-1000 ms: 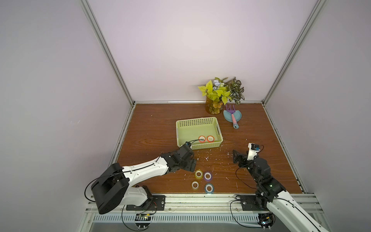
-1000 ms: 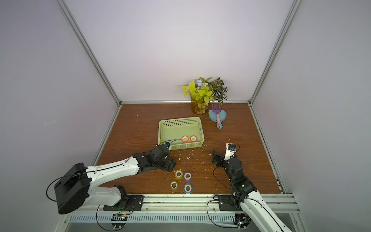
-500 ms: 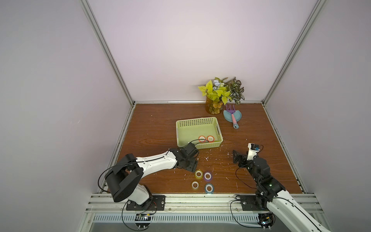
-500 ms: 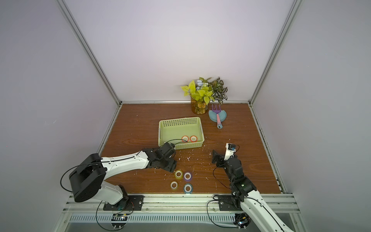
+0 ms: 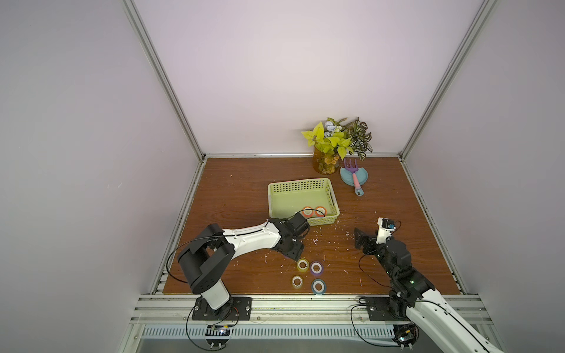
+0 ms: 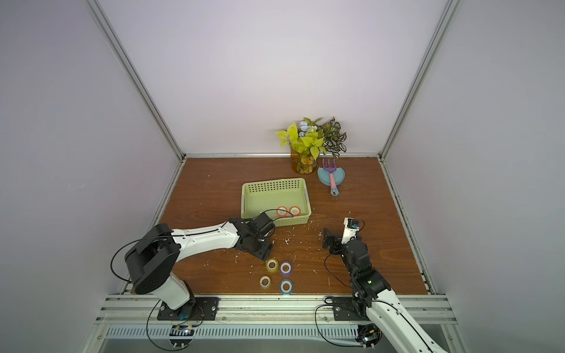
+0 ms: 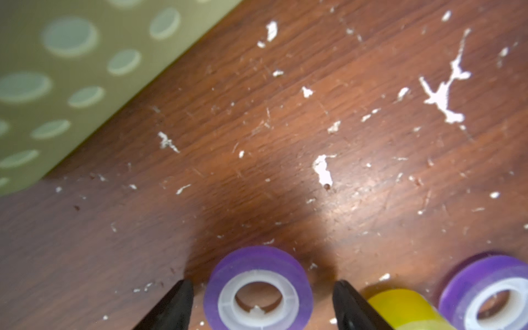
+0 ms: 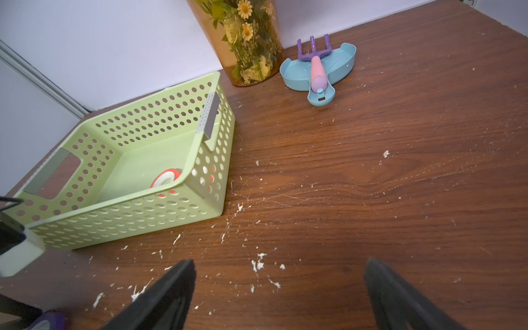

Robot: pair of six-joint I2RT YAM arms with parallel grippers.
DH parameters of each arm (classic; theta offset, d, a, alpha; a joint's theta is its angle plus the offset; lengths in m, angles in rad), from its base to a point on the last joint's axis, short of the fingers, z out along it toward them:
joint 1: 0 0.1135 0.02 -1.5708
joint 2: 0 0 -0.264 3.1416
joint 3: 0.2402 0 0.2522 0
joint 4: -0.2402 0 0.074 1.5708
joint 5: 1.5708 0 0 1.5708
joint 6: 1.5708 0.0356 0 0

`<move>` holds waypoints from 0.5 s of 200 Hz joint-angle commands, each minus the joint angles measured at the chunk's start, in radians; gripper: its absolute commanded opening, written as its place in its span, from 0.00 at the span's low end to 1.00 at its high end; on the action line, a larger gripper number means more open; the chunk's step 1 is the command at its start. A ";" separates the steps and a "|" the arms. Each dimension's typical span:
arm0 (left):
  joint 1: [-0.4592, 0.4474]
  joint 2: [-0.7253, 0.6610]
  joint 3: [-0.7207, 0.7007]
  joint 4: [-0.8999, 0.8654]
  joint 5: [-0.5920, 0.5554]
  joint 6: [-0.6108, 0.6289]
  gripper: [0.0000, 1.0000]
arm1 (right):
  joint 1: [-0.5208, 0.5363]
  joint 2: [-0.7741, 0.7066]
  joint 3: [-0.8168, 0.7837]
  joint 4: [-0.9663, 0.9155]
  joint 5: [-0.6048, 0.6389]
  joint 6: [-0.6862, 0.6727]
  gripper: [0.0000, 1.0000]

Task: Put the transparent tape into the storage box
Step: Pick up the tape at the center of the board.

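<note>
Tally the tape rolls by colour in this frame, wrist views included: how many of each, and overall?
Orange rolls: 2, both in the storage box
Purple rolls: 2, one straddled by the left end effector
Yellow roll: 1
Blue roll: 1
Clear roll: 1
Total: 7 rolls

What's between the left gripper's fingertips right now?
A purple tape roll, lying flat on the table, with a gap on each side inside the open left gripper. The left wrist view shows it.
</note>
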 commanded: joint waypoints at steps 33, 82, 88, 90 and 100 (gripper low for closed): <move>-0.009 0.062 0.029 -0.080 0.067 0.055 0.70 | -0.002 -0.004 -0.001 0.038 0.024 0.010 0.99; -0.008 0.069 0.029 -0.110 0.074 0.079 0.65 | -0.002 -0.005 -0.001 0.040 0.024 0.009 0.99; -0.007 0.069 0.029 -0.112 0.077 0.083 0.64 | -0.001 -0.004 -0.002 0.039 0.024 0.010 0.99; -0.007 0.069 0.029 -0.114 0.079 0.084 0.64 | -0.001 -0.004 -0.002 0.039 0.023 0.009 0.99; -0.003 0.067 0.029 -0.116 0.081 0.090 0.63 | -0.001 -0.004 -0.001 0.039 0.023 0.009 0.99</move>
